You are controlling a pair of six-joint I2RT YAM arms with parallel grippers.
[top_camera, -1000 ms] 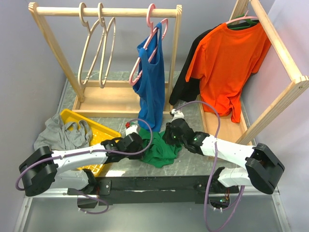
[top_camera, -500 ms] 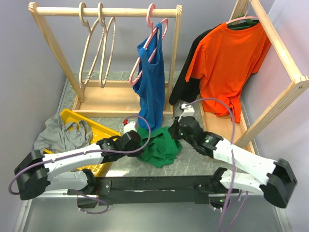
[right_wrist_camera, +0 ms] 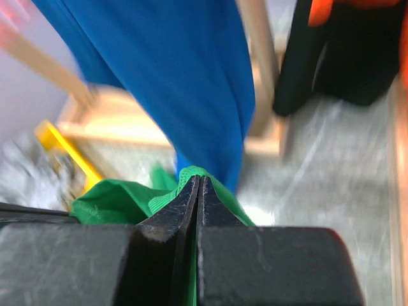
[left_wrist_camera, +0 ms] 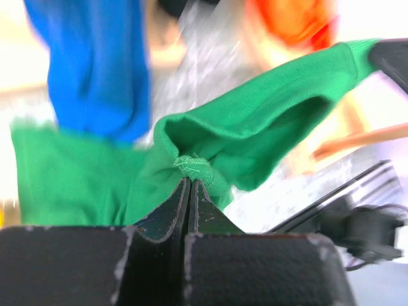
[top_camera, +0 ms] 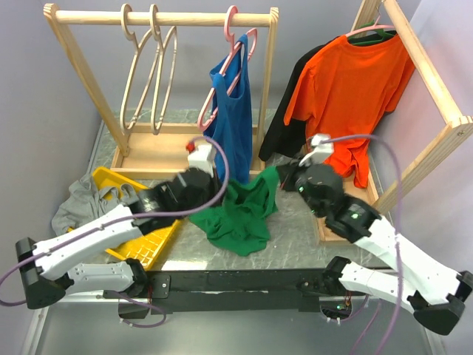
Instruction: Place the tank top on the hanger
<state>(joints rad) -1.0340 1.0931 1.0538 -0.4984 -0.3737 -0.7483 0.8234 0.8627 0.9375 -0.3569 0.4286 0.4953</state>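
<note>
The green tank top (top_camera: 242, 213) hangs above the table, stretched between my two grippers, its lower part sagging to the tabletop. My left gripper (top_camera: 216, 191) is shut on its left edge; the pinched green hem shows in the left wrist view (left_wrist_camera: 191, 167). My right gripper (top_camera: 281, 180) is shut on its right edge, seen in the right wrist view (right_wrist_camera: 199, 175). Beige hangers (top_camera: 151, 74) hang on the rail at the back left, apart from both grippers.
A blue tank top (top_camera: 230, 122) on a pink hanger (top_camera: 235, 44) hangs right behind the green one. An orange shirt (top_camera: 347, 96) hangs on the right rack. A yellow tray (top_camera: 159, 200) and a grey garment (top_camera: 92, 203) lie at the left.
Both grippers have risen and moved back and apart with the green tank top, lifting it off the table and spreading it out.
</note>
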